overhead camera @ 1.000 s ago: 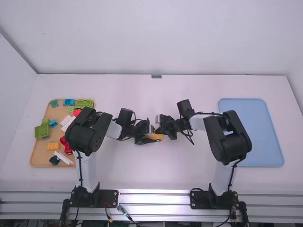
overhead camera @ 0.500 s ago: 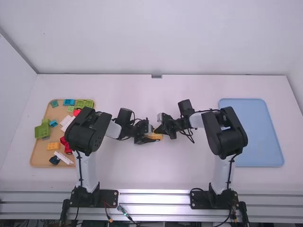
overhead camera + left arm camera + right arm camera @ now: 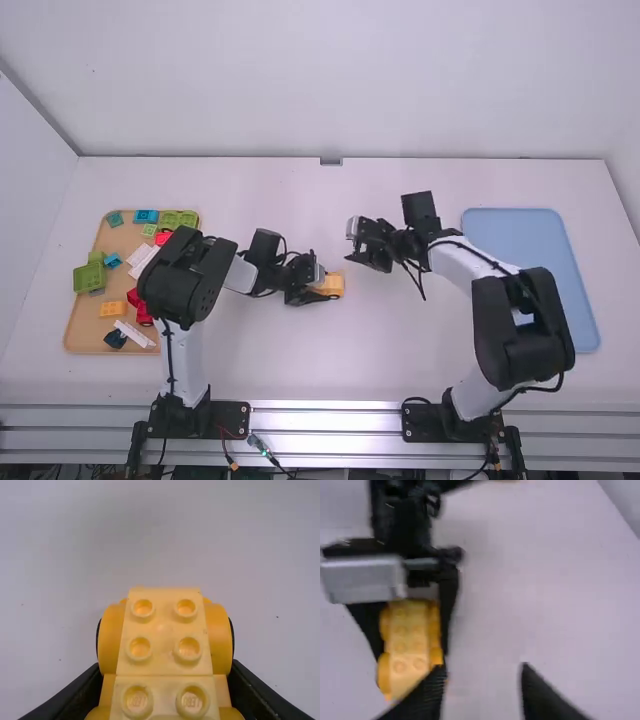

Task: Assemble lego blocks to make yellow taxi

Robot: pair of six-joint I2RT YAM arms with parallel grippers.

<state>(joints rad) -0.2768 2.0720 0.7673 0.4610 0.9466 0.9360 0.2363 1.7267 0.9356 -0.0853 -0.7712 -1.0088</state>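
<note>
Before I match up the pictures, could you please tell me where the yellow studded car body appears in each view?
High view: the car body is just below the picture's middle, at the left end effector.
Left wrist view: close up, between that end effector's two fingers.
Right wrist view: farther off than the open right end effector, again between the left one's fingers.
Shared landmark: the left end effector, beside the car body in all three.
</note>
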